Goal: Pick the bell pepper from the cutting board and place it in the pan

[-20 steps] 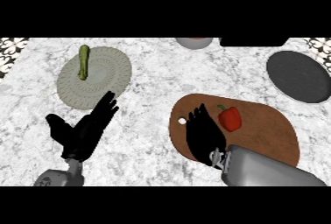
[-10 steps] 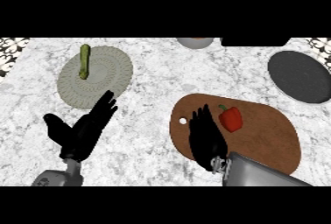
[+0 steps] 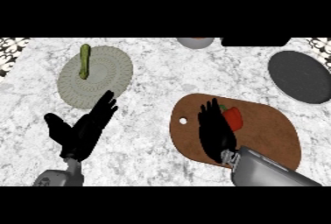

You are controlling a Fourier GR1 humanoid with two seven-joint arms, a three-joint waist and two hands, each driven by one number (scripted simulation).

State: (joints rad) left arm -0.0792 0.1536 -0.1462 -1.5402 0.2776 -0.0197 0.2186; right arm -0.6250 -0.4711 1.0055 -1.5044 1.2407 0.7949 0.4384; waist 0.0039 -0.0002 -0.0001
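Marbled white and grey, the desk [image 3: 161, 78] carries everything here. One brown cutting board [image 3: 265, 131] lies near its right front edge, one dark pan [image 3: 301, 76] toward the right rear corner, and one pale ribbed plate [image 3: 97, 76] at left rear with a single green vegetable [image 3: 85, 61] on it. A grey bowl [image 3: 195, 42] peeks in at the rear edge. The two hands come next: the left hand [image 3: 81, 129] rests spread near the front left, and the right hand [image 3: 213, 127] stands on the board with straight fingers, holding nothing. One red bell pepper [image 3: 233, 118] sits just beside those fingers (contact unclear). The hand's approach is from the pepper's left, so closing could nudge the pepper rightward instead of trapping it.
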